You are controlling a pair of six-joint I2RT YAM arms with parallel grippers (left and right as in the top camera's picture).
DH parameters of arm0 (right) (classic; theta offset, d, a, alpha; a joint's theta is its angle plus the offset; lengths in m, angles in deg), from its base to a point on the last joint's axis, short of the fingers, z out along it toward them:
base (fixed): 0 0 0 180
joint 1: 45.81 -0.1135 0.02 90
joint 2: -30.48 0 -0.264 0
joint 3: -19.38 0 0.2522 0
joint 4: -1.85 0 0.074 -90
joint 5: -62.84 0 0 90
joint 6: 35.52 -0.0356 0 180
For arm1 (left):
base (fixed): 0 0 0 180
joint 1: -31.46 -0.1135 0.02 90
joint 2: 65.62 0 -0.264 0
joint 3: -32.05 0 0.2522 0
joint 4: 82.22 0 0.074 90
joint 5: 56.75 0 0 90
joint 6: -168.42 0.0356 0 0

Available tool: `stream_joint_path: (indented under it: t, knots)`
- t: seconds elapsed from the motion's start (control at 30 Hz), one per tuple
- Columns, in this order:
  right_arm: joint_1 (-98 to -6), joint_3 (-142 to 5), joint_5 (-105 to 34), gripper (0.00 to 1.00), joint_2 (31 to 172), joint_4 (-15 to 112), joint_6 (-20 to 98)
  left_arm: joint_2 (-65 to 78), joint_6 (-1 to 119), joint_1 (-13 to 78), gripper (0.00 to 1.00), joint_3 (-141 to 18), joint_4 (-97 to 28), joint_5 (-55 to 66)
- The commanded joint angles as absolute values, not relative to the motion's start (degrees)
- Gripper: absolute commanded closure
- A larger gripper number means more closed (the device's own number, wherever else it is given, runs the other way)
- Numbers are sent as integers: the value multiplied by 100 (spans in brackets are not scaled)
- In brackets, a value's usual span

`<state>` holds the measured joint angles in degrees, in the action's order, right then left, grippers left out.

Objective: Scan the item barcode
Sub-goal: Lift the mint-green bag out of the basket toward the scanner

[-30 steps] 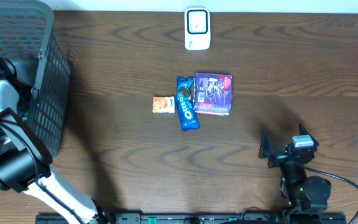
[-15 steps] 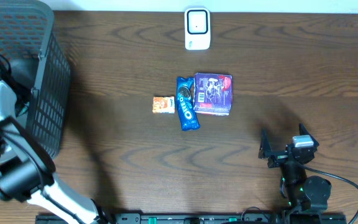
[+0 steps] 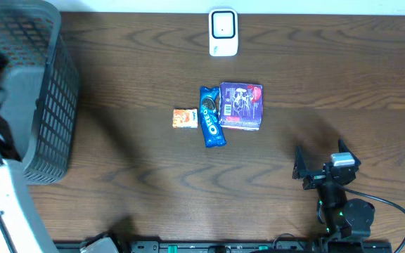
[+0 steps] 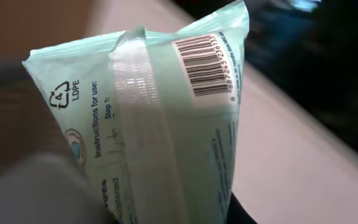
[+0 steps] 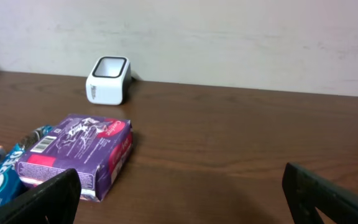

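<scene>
The left tool (image 4: 143, 205) is closed on a pale green packet (image 4: 166, 124), which fills the left wrist view. Its fingers are too blurred and close to make out clearly. The packet is upright, with a clear taped seam down its middle, and its barcode (image 4: 207, 65) sits near the top right corner, facing the camera. From overhead, the left arm stands at the far left, over the grey mesh basket (image 3: 48, 105), and the packet itself cannot be seen there.

The right tool (image 3: 320, 160) rests low at the near right of the table (image 3: 343, 70), jaws spread wide and holding nothing.

The white scanner (image 3: 223, 31) stands at the far edge of the table. Mid-table lie a purple box (image 3: 242, 105), a blue Oreo pack (image 3: 210, 116) touching its left side, and a small orange packet (image 3: 185, 118) just beside that.
</scene>
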<state>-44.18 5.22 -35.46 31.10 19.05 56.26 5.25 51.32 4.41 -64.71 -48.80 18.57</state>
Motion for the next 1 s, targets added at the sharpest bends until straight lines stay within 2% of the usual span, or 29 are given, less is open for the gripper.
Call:
stream_joint_path:
  t: [0.0, 0.17, 0.4, 0.63, 0.73, 0.8, 0.97]
  knots:
    - [-4440, 531, -3583, 1, 3077, 1925, 5670, 516, 4590, 1378, 93, -6508, -4884, 1152]
    - [-4440, 531, -3583, 1, 3077, 1925, 5670, 1008, 4953, 3496, 93, -6508, -4493, 1138]
    - [-4440, 531, -3583, 1, 3077, 1925, 5670, 2168, 5200, 4876, 93, -6504, -3673, 1143]
    - [-4440, 531, -3583, 1, 3077, 1925, 5670, 3445, 5312, 5164, 92, -6504, -3673, 1186]
    - [-4440, 531, -3583, 1, 3077, 1925, 5670, 3980, 5336, 5164, 92, -6504, -3673, 1639]
    - [-4440, 531, -3583, 1, 3077, 1925, 5670, 4240, 5360, 5164, 83, -6504, -3678, 2104]
    - [-4440, 531, -3583, 1, 3077, 1925, 5670, 4684, 5355, 5164, 83, -6504, -3730, 2498]
